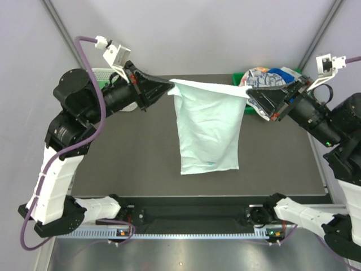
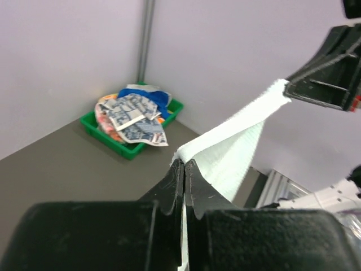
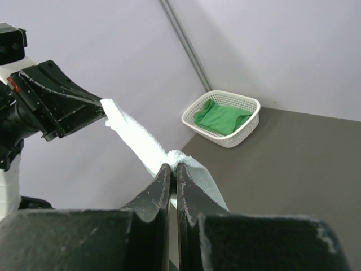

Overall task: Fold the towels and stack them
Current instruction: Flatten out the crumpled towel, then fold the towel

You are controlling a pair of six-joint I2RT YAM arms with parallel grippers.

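Note:
A pale mint towel hangs stretched between both arms above the dark table. My left gripper is shut on its upper left corner, and my right gripper is shut on its upper right corner. In the left wrist view the jaws pinch the towel edge, which runs up to the right gripper's fingers. From the right wrist, the gripper pinches the towel corner, with the edge leading to the left gripper. More towels are piled in the green tray. A bright green towel lies in the white basket.
The green tray stands at the table's back right corner, behind the right gripper. The white mesh basket sits at the back left, mostly hidden by the left arm. Grey walls close in on both sides and at the back.

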